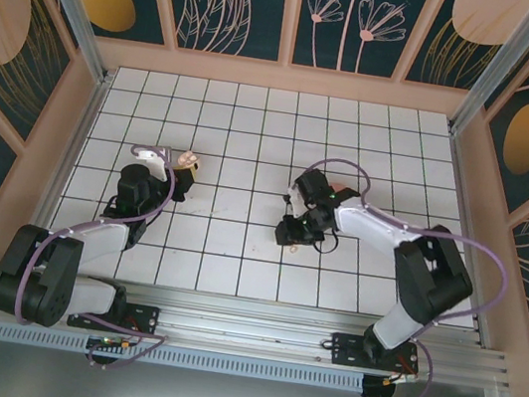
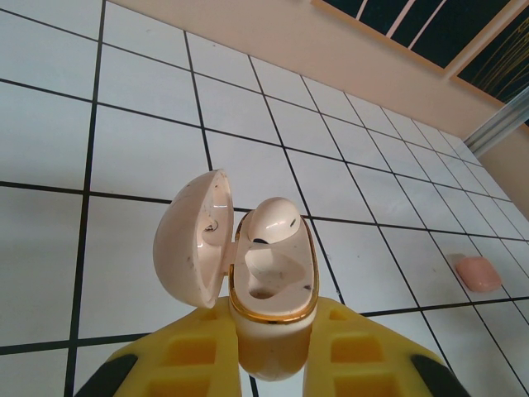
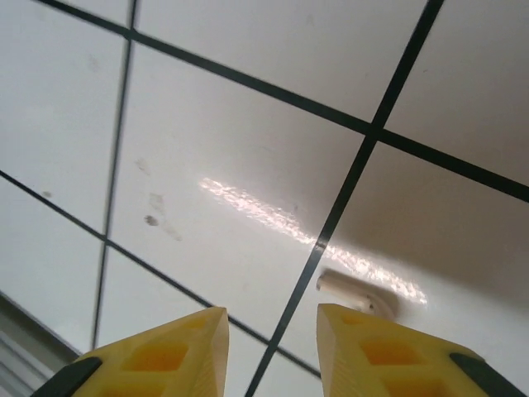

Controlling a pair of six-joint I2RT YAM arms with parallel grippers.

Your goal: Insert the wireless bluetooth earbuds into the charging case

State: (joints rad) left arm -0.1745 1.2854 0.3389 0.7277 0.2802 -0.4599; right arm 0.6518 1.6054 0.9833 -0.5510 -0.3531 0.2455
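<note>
On the left side of the white tiled floor (image 1: 254, 136), the left gripper (image 2: 269, 321) is squeezed tight on the charging case (image 2: 273, 277), with one yellow finger (image 2: 178, 356) on each side of it. The case is pale beige with a gold rim, and its lid (image 2: 194, 240) is swung open to the left. One pale earbud (image 2: 271, 222) sits inside, in the far hole of the case. Over to the right, a small pink case (image 2: 479, 274) lies on the floor, well apart from the beige one. Near the middle of the floor, the right gripper (image 3: 269, 318) is down low over a tile, its two fingers apart with just floor between them. A second earbud (image 3: 351, 289), pale and tiny, lies on that tile just past the tip of one finger, beside a black line.
</note>
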